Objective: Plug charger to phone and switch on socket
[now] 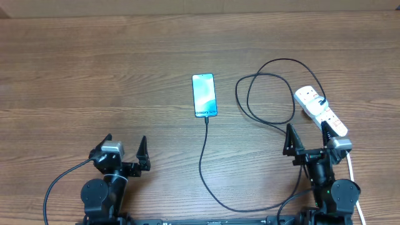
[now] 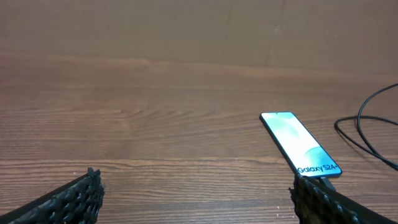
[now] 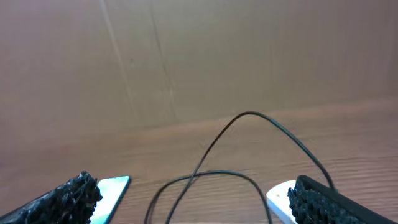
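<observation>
The phone [image 1: 204,95] lies flat mid-table, its cyan screen lit. The charger [image 1: 203,156], a thin black cable, meets the phone's near edge, runs toward me, curves right, then loops [image 1: 269,94] up to the socket [image 1: 320,109], a white power strip at the right. My left gripper [image 1: 125,145] is open near the front left, with the phone [image 2: 298,144] ahead and to its right. My right gripper [image 1: 307,134] is open just in front of the socket [image 3: 278,198], with cable loops [image 3: 249,115] ahead and the phone [image 3: 112,190] well off to its left. Both grippers hold nothing.
The wooden table [image 1: 94,75] carries only these things. A brown cardboard wall [image 2: 186,31] stands at its far edge. The socket's thick white cord [image 1: 351,165] runs toward me past the right arm. A black arm cable [image 1: 59,181] curls at the front left.
</observation>
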